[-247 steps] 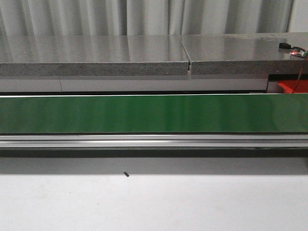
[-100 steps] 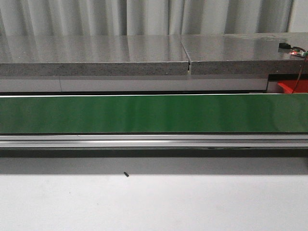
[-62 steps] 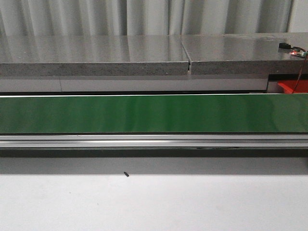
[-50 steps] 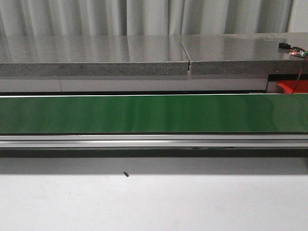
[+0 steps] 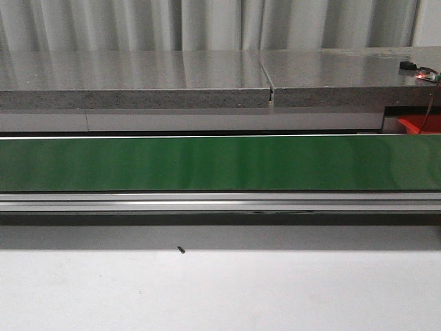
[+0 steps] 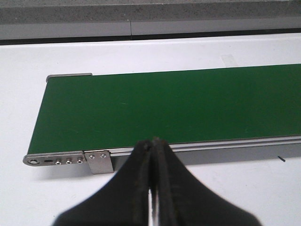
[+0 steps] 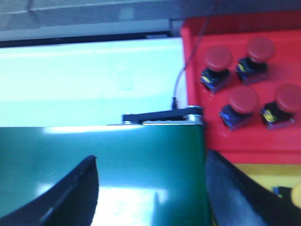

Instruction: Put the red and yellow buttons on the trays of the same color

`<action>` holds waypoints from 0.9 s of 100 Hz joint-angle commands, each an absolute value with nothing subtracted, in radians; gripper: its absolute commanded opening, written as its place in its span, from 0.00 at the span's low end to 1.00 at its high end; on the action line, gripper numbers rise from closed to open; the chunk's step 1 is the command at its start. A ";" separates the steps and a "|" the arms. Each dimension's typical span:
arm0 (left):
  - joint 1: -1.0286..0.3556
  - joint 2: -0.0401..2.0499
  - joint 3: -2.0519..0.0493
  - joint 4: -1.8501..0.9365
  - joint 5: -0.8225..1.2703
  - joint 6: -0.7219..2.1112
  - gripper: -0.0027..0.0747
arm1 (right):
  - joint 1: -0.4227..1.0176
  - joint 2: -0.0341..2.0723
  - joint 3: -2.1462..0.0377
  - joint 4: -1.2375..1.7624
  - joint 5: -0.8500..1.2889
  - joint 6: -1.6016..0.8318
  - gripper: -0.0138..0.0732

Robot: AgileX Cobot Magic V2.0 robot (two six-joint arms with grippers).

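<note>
Across the middle of the front view runs a long green conveyor belt (image 5: 220,163) on a silver metal frame, with nothing lying on it. It sits on a white table (image 5: 220,289); beyond it stands a grey speckled stone counter (image 5: 138,79), and behind that a pale pleated curtain (image 5: 207,24).

At the belt's right end, the right wrist view shows a red plastic tray (image 7: 244,141) touching the belt's end. In it stand four red mushroom-head buttons on dark blue-and-yellow bases: one at the back right (image 7: 260,48), one beside it (image 7: 217,59), and two in a nearer row (image 7: 242,100) (image 7: 288,98). All four are upright and apart from each other. Just nearer than the red tray lies a yellow tray (image 7: 263,174), with part of a yellow button (image 7: 295,195) showing at its edge, mostly cut off by the right edge of the view.

The right gripper (image 7: 150,193) hovers over the belt's right end with its black fingers (image 7: 70,188) spread wide, holding nothing. The left gripper (image 6: 151,188) hangs near the belt's left end, its black fingers pressed together with nothing between them.

A small black speck (image 5: 180,249) lies on the table near the belt.
</note>
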State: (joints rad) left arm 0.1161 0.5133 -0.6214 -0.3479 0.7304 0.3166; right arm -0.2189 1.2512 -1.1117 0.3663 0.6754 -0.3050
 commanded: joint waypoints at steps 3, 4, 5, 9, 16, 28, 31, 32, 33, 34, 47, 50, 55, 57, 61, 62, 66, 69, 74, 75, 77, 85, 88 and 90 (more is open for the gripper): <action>0.112 0.515 -0.650 -0.374 0.667 0.313 0.01 | -0.113 1.175 -1.132 0.356 0.617 -0.324 0.72; 0.112 0.515 -0.650 -0.374 0.667 0.313 0.01 | -0.106 1.172 -1.132 0.350 0.617 -0.324 0.72; 0.112 0.515 -0.650 -0.374 0.667 0.313 0.01 | -0.091 1.166 -1.130 0.346 0.617 -0.324 0.72; 0.112 0.515 -0.650 -0.374 0.667 0.313 0.01 | -0.050 1.146 -1.121 0.325 0.611 -0.324 0.72; 0.112 0.515 -0.650 -0.374 0.667 0.313 0.01 | 0.000 1.110 -1.093 0.298 0.598 -0.324 0.72; 0.112 0.515 -0.650 -0.374 0.667 0.313 0.01 | 0.021 1.038 -1.012 0.294 0.560 -0.323 0.72; 0.112 0.515 -0.650 -0.374 0.667 0.313 0.01 | 0.021 1.019 -0.990 0.294 0.553 -0.323 0.72; 0.112 0.515 -0.650 -0.374 0.667 0.313 0.01 | 0.021 1.014 -0.984 0.294 0.550 -0.323 0.72; 0.112 0.515 -0.650 -0.374 0.667 0.313 0.01 | 0.021 1.003 -0.973 0.294 0.548 -0.323 0.72; 0.112 0.515 -0.650 -0.374 0.667 0.313 0.01 | 0.021 0.998 -0.967 0.294 0.545 -0.323 0.72; 0.112 0.515 -0.650 -0.374 0.667 0.313 0.01 | 0.021 0.889 -0.862 0.294 0.512 -0.323 0.72; 0.112 0.515 -0.650 -0.374 0.667 0.313 0.01 | 0.021 0.859 -0.841 0.294 0.504 -0.323 0.71; 0.112 0.515 -0.650 -0.374 0.667 0.313 0.01 | 0.021 0.820 -0.808 0.294 0.491 -0.323 0.65; 0.112 0.515 -0.650 -0.374 0.667 0.313 0.01 | 0.021 0.805 -0.793 0.294 0.487 -0.323 0.62; 0.112 0.515 -0.650 -0.374 0.667 0.313 0.01 | 0.021 0.775 -0.768 0.294 0.481 -0.323 0.55; 0.112 0.515 -0.650 -0.374 0.667 0.313 0.01 | 0.021 0.764 -0.764 0.294 0.481 -0.323 0.52; 0.112 0.515 -0.650 -0.374 0.667 0.313 0.01 | 0.021 0.740 -0.742 0.294 0.481 -0.323 0.44; 0.112 0.515 -0.650 -0.374 0.667 0.313 0.01 | 0.021 0.716 -0.730 0.294 0.482 -0.323 0.36; 0.112 0.515 -0.650 -0.374 0.667 0.313 0.01 | 0.021 0.691 -0.710 0.294 0.484 -0.323 0.25; 0.112 0.515 -0.650 -0.374 0.667 0.313 0.01 | 0.021 0.684 -0.705 0.294 0.484 -0.323 0.23; 0.112 0.515 -0.650 -0.374 0.667 0.313 0.01 | 0.021 0.674 -0.698 0.294 0.484 -0.323 0.18; 0.112 0.515 -0.650 -0.374 0.667 0.313 0.01 | 0.021 0.651 -0.686 0.294 0.484 -0.323 0.09; 0.112 0.515 -0.650 -0.374 0.667 0.313 0.01 | 0.021 0.651 -0.685 0.294 0.484 -0.323 0.09; 0.112 0.515 -0.650 -0.374 0.667 0.313 0.01 | 0.021 0.651 -0.685 0.294 0.484 -0.323 0.08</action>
State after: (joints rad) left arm 0.1161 0.5133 -0.6214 -0.3479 0.7304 0.3166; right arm 0.0206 0.6638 -0.6649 0.2900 0.5607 -0.3147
